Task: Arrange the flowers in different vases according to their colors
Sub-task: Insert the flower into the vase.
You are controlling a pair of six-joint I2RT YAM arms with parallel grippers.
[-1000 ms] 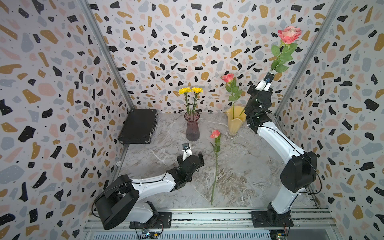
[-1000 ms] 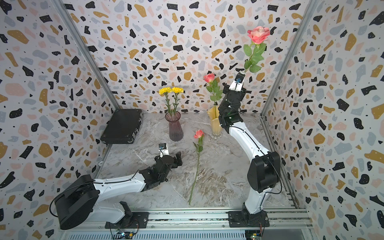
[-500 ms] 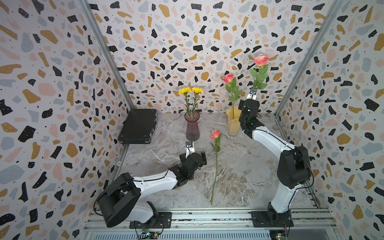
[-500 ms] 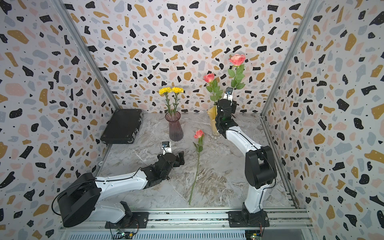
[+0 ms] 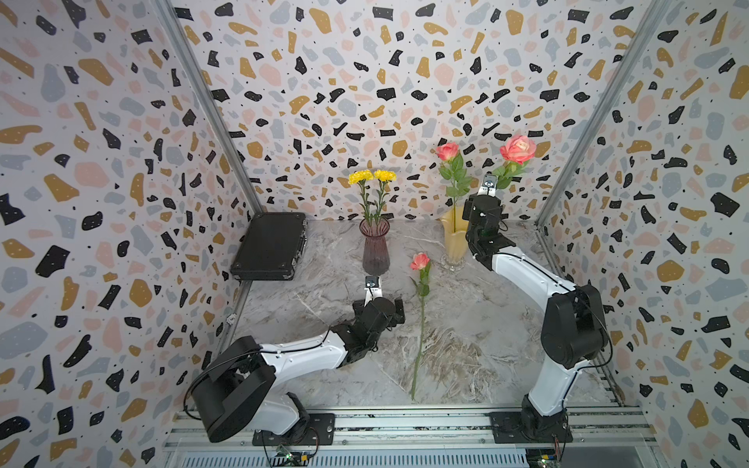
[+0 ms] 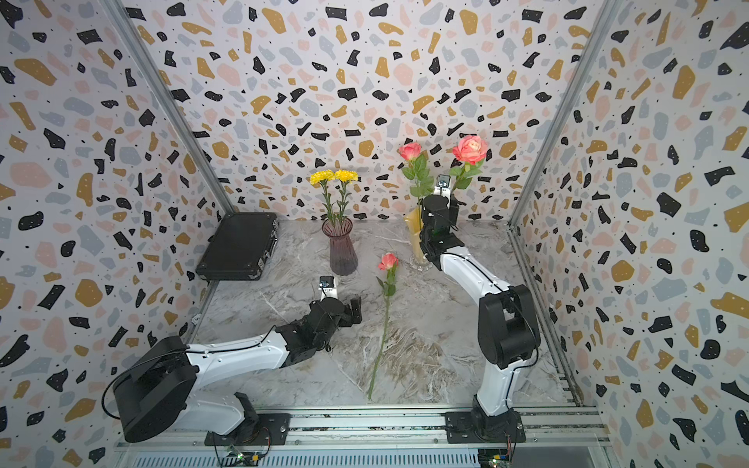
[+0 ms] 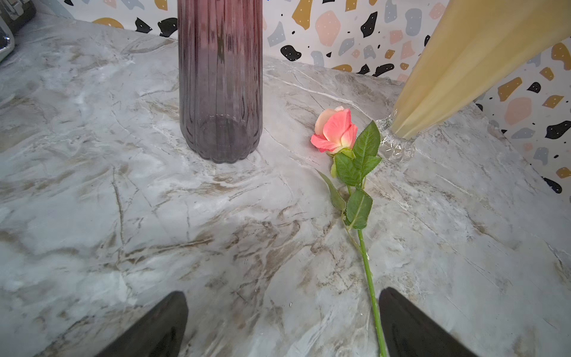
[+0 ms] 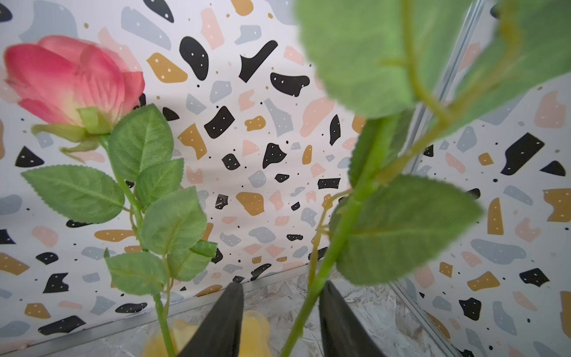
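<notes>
Yellow side done: both yellow carnations (image 5: 372, 176) stand in the ribbed purple vase (image 5: 375, 251), stems down the neck.

Pink side is partly done. One rose (image 5: 447, 150) stands upright in the cream ruffled vase (image 5: 453, 239). A second rose (image 5: 517, 148) is up beside it, bloom high and leaning away from the first. Its stem runs down between the fingers of the right gripper (image 8: 279, 312), right above the cream rim. The jaws are parted wider than the stem, with a gap showing on one side, so this looks like a release, not a clamp. The stem's lower end is hidden behind the fingers, so I can't tell if it's seated inside the vase.

A third rose (image 5: 420, 261) lies flat on the marble table (image 5: 486, 324), with its bloom near the cream vase's foot and its stem pointing back toward the rail.

The left gripper (image 7: 282, 292) sits low over the table with jaws wide apart and empty. That stem is just beside one finger, not between them.

Left to do: confirm rose two is in, then pick the lying rose and put it into the cream vase.
</notes>
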